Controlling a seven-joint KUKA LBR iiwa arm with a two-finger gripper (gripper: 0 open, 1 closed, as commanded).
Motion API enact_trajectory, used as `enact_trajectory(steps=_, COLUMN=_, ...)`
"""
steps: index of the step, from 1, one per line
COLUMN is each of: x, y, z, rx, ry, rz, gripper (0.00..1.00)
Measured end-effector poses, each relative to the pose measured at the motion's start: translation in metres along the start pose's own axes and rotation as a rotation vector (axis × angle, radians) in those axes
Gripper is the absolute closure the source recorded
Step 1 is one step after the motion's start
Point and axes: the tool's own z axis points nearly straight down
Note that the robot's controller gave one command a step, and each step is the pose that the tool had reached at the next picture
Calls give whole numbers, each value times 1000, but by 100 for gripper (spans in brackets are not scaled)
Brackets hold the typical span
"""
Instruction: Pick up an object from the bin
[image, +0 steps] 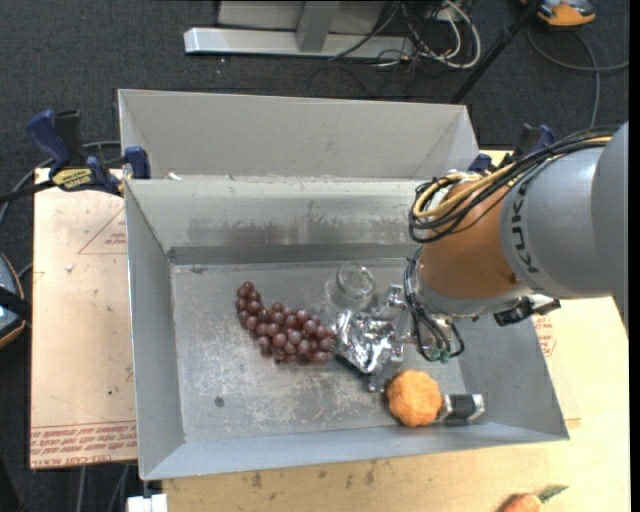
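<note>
The pick looks unfinished: a bunch of dark red plastic grapes (280, 328) touches the left side of the crumpled, shiny silver foil lump (360, 345), a clear glass cup (352, 283) stands just behind it, and the gripper (390, 322) hangs low over its right edge. Whether the gripper is spread or closed I cannot tell, so I judge that grasp and lift remain. The lump lies creased and glinting on the floor of the grey metal bin (200, 400), with a round orange fruit (413, 398) near its lower right.
</note>
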Motion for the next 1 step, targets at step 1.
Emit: enact_trajectory(steps=1, x=-11, y=4, z=2, rx=1, ry=-1, rz=107, gripper=100)
